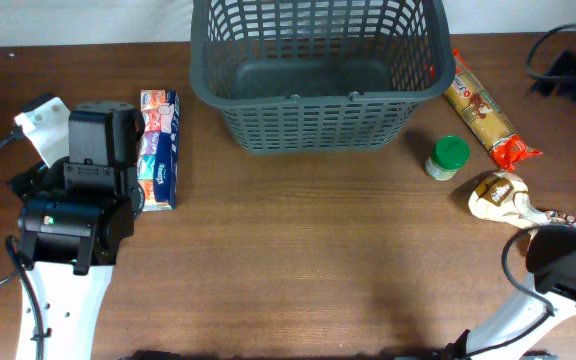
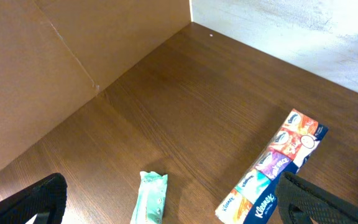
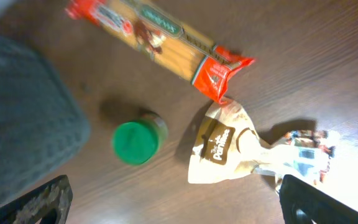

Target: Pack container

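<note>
The container [image 1: 318, 97], a large dark grey lattice basket, stands at the back middle of the table and holds nothing. Its blurred wall also shows in the right wrist view [image 3: 17, 118]. My left gripper [image 2: 179, 208] is open over a mint green packet [image 2: 151, 198], with a Kleenex tissue pack [image 2: 272, 168] by its right finger. The tissue pack [image 1: 158, 148] lies beside my left arm [image 1: 78, 200]. My right gripper [image 3: 176, 205] is open and empty, high above a green-lidded jar [image 3: 135, 142] and a cream pouch [image 3: 222, 146].
A spaghetti pack [image 1: 483, 108] lies right of the basket, with the jar [image 1: 448, 156] and the pouch [image 1: 498, 195] below it. A small wrapped item [image 3: 306, 146] lies beside the pouch. A cardboard wall [image 2: 55, 62] stands at the left. Cables [image 1: 568, 65] lie at the far right.
</note>
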Available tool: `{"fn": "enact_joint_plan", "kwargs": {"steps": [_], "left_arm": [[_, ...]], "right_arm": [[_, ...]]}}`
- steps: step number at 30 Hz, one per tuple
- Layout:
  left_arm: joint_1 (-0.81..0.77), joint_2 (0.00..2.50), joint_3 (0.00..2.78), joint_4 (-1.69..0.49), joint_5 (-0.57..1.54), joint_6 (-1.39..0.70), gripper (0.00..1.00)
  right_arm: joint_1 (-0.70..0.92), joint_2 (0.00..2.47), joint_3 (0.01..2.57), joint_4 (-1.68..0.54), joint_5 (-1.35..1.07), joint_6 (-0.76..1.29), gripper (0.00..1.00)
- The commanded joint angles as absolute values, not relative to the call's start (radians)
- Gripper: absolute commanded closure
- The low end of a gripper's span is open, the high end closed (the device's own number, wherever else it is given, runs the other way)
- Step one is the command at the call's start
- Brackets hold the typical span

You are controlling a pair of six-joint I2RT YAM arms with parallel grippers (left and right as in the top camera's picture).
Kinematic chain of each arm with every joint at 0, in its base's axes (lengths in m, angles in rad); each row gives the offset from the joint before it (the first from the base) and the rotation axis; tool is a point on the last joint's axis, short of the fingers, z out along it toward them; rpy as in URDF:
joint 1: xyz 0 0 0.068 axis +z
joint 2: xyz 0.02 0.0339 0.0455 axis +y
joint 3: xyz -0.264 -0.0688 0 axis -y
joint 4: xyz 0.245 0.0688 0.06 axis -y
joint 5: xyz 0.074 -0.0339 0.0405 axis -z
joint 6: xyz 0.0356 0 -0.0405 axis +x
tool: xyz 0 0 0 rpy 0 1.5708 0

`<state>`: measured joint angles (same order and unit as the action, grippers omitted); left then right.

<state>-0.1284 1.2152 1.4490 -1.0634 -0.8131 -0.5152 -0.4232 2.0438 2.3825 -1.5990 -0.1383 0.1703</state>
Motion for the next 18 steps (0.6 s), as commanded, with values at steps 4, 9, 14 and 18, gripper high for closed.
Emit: {"fn": "enact_joint_plan", "kwargs": {"steps": [4, 9, 14, 18], "left_arm": [[-0.123, 1.218, 1.459, -1.068, -0.834, -0.499, 0.0], [-0.123, 1.218, 1.459, -1.068, -0.834, -0.499, 0.0], [-0.123, 1.218, 1.459, -1.068, -0.834, -0.499, 0.0], [-0.123, 1.218, 1.459, -1.068, -0.834, -0.499, 0.0]], "right_arm": [[-0.339, 2.056, 2.169, -1.474, -0.12, 0.048, 0.01], [-0.259, 2.056, 2.114, -1.391, -0.083, -0.008, 0.01], [-0.193, 2.056, 2.107, -1.369, 0.017, -0.02, 0.01], [-0.177, 2.056, 2.091, -1.364, 0.057, -0.023, 0.01]]}}
